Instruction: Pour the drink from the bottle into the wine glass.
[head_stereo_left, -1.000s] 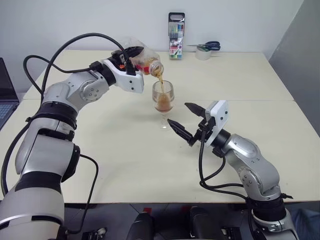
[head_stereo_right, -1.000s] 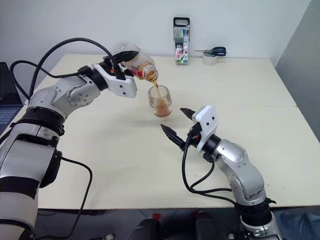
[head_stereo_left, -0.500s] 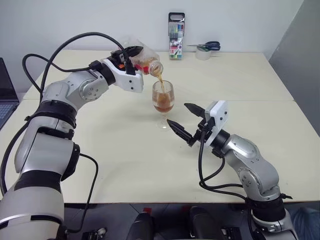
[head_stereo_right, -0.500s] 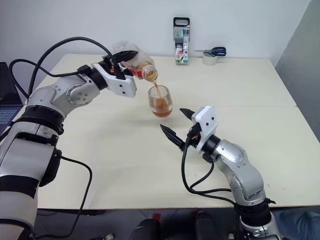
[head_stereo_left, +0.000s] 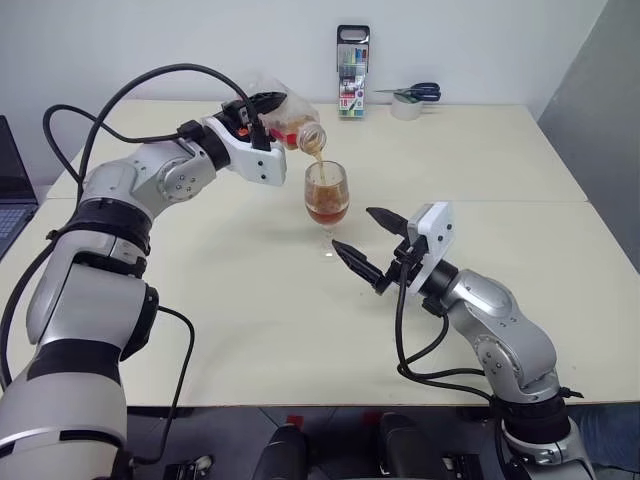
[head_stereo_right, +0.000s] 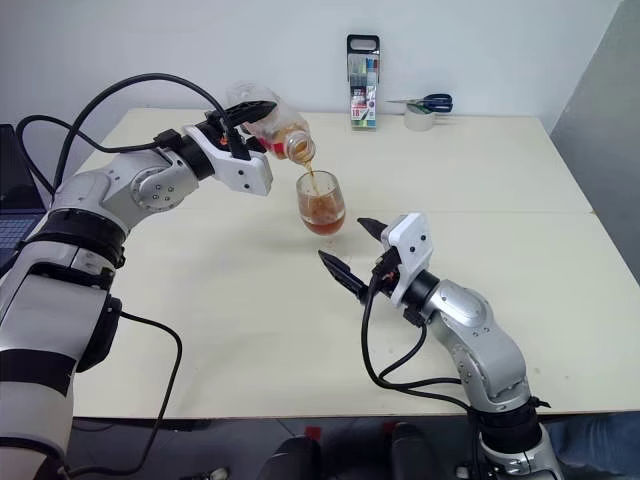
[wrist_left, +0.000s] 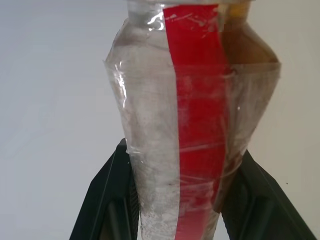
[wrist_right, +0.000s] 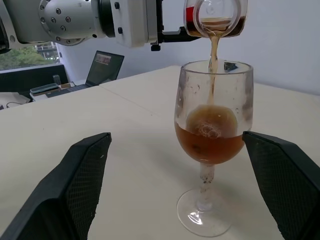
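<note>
The drink (wrist_right: 212, 142) has risen in the wine glass (head_stereo_left: 326, 200) — bottle (head_stereo_left: 290, 125) pouring.

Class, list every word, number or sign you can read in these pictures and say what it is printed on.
Only one can be read.
Marker pack: "18"; other print too small.
Bottle: red label strip shows no text.
Laptop screen: blurred.

Wine glass (head_stereo_left: 326, 205) mid-surface (head_stereo_left: 250, 300); bottle (head_stereo_left: 292, 125) tilted above it, to left. Marker pack (head_stereo_left: 352, 72), scissors (head_stereo_left: 412, 93) on tape roll (head_stereo_left: 405, 107) at far edge. Laptop (head_stereo_left: 12, 190) far left.
</note>
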